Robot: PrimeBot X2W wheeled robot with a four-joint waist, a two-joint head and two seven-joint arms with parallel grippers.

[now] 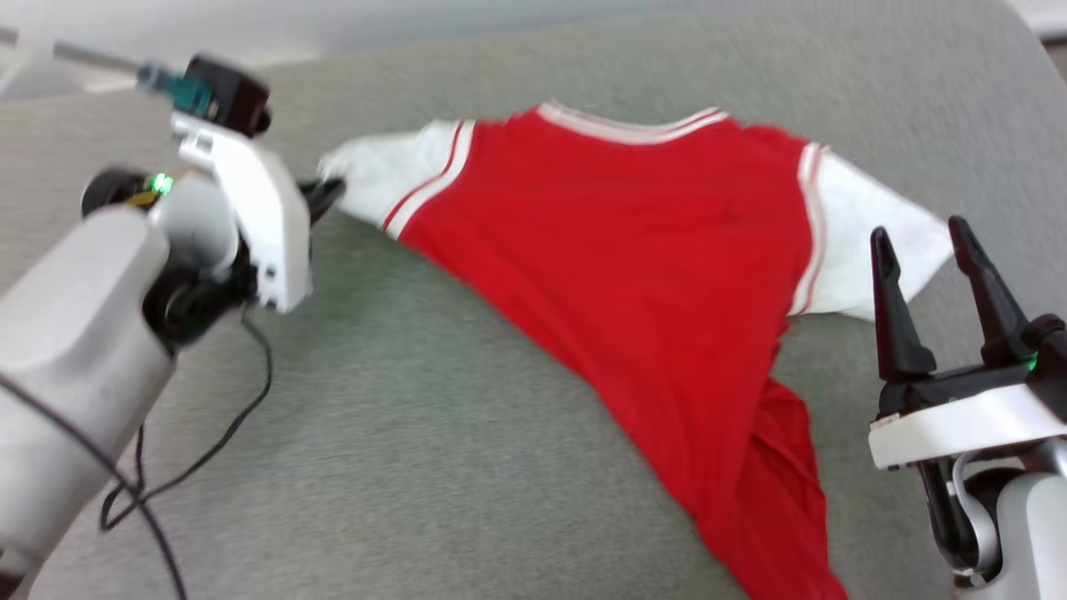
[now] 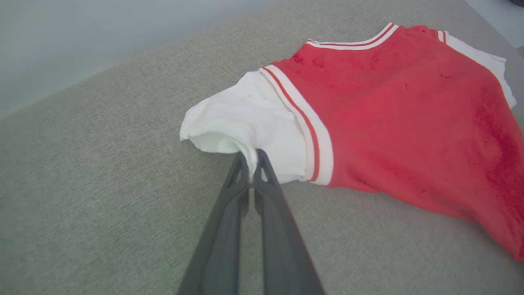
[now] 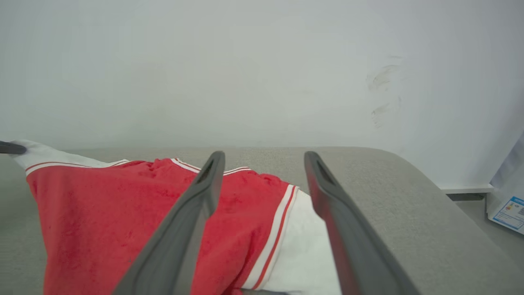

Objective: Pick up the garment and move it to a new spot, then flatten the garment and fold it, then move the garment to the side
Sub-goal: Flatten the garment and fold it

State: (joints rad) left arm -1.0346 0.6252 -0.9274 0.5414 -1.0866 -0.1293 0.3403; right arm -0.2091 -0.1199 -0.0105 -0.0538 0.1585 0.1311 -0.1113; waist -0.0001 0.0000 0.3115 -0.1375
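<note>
At the surface's far left, the left gripper is pinched tight on the cuff of a white sleeve. The garment, judged a light, limp, soft knit best held by sleeves or hem corners, sprawls across the grey woven centre. The right gripper gapes empty beside the other sleeve.

Pale grey forearms, white wrist housings, black cable, green lights, dark gripper fingers

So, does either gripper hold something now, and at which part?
The left gripper is shut on the garment, pinching the edge of its white sleeve. The right gripper is open, holding nothing.
</note>
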